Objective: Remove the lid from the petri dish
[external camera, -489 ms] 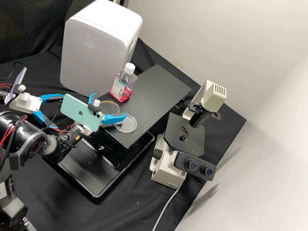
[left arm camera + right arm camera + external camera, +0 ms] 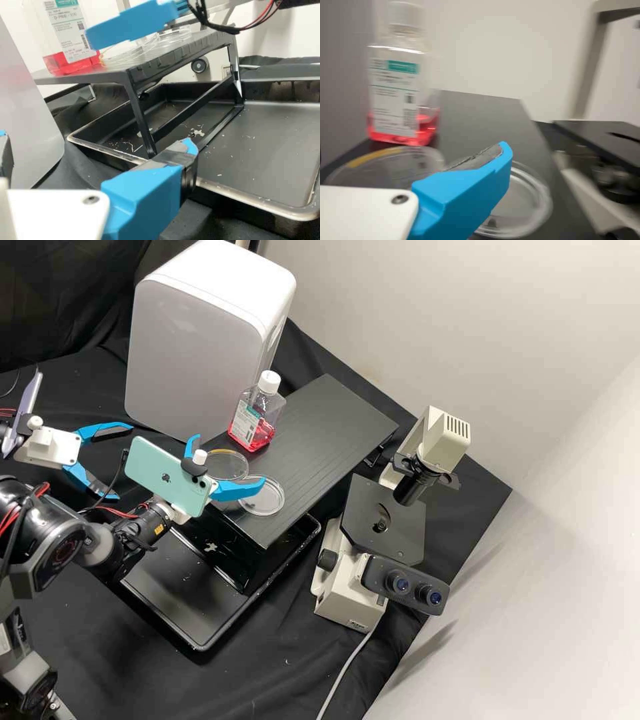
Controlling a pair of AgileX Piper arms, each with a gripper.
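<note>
Two round clear dish pieces lie side by side on the near end of a black raised platform (image 2: 320,433). One is a petri dish with a yellowish rim (image 2: 227,465) (image 2: 385,165); the other is plain clear (image 2: 262,497) (image 2: 525,200). My right gripper (image 2: 229,459) is open, with a blue finger on either side of the yellowish dish. One of those fingers (image 2: 470,185) lies over the edge of the clear piece. I cannot tell if it touches either dish. My left gripper (image 2: 122,463) (image 2: 95,140) is open and empty, low at the far left, apart from the dishes.
A bottle of red liquid (image 2: 255,415) (image 2: 400,85) stands on the platform behind the dishes. A large white box (image 2: 207,333) is at the back. A microscope (image 2: 393,533) stands to the right. The platform's legs rest in a shallow dark tray (image 2: 200,600) (image 2: 260,150).
My left gripper has drifted a little away from the platform, to the left and back. The right gripper and both dish pieces are about where they were.
</note>
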